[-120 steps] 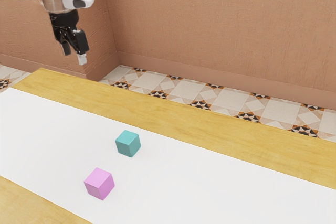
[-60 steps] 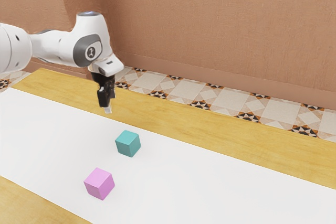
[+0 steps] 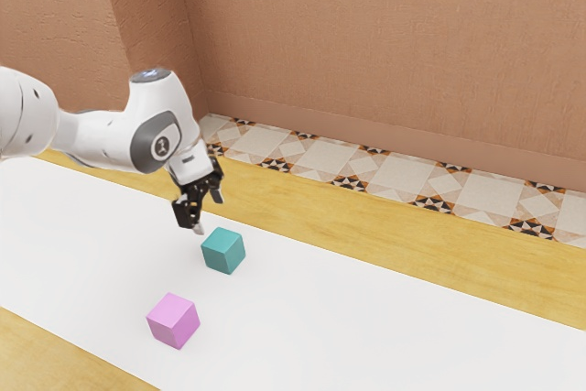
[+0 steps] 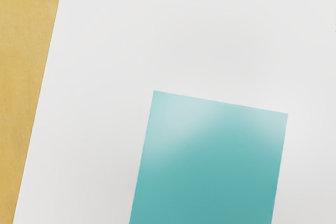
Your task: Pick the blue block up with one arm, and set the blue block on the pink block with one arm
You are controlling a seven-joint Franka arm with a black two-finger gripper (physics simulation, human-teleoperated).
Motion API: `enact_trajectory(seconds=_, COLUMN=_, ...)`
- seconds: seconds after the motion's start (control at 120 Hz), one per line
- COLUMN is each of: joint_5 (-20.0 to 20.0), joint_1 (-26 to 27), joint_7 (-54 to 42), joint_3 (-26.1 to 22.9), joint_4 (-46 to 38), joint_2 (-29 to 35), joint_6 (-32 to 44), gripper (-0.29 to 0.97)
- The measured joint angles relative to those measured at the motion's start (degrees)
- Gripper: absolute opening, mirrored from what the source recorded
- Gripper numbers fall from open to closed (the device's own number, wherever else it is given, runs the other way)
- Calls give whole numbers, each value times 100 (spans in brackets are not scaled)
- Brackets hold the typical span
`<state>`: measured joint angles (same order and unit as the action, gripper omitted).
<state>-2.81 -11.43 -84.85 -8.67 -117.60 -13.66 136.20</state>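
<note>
The single white arm stretched in low from the exterior view's left, its elbow bent and its wrist tipped down toward the counter. Its black fingers stood apart, gripping nothing. One pink block sat on the white sheet, below the fingers and clear of them. One blue block rested flat on the same sheet, just under the fingertips and untouched, apart from the pink one.

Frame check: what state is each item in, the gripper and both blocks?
gripper: open, empty, hovering just beside the blue block.
blue block: resting on the table, not gripped.
pink block: resting on the table, nothing on top, apart from the blue block.
</note>
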Motion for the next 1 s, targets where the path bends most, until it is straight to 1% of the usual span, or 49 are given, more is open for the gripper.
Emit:
enact_trajectory(seconds=0.125, joint_5=-189, joint_1=-3, joint_7=-313, joint_3=-20, joint_4=-77, joint_2=-159, joint_6=104, gripper=68)
enact_trajectory(seconds=0.233, joint_5=-286, joint_1=1, joint_7=-533, joint_3=-117, joint_4=-61, joint_2=-374, joint_6=166, gripper=68)
enact_trajectory(seconds=0.5, joint_5=-472, joint_1=0, joint_7=-927, joint_3=-152, joint_4=-29, joint_2=-767, joint_6=256, gripper=68)
enact_trajectory(seconds=0.567, joint_5=-514, joint_1=0, joint_7=-1000, joint_3=-152, joint_4=-8, joint_2=-791, joint_6=274, gripper=61)
enact_trajectory(seconds=0.658, joint_5=-551, joint_1=1, joint_7=-1088, joint_3=-152, joint_4=61, joint_2=-808, joint_6=293, gripper=42)
enact_trajectory(seconds=0.733, joint_5=-571, joint_1=0, joint_7=-1152, joint_3=-153, joint_4=72, joint_2=-790, joint_6=314, gripper=36)
enact_trajectory(seconds=0.783, joint_5=-582, joint_1=-1, joint_7=-1191, joint_3=-152, joint_4=56, joint_2=-693, joint_6=327, gripper=33)
enact_trajectory(seconds=0.833, joint_5=-597, joint_1=-2, joint_7=-1228, joint_3=-152, joint_4=-54, joint_2=-440, joint_6=326, gripper=32)
enact_trajectory(seconds=0.925, joint_5=-639, joint_1=-2, joint_7=-1283, joint_3=-153, joint_4=-604, joint_2=400, joint_6=294, gripper=31)
enact_trajectory(seconds=1.0, joint_5=-704, joint_1=2, joint_7=-1321, joint_3=-154, joint_4=-915, joint_2=917, joint_6=177, gripper=31)
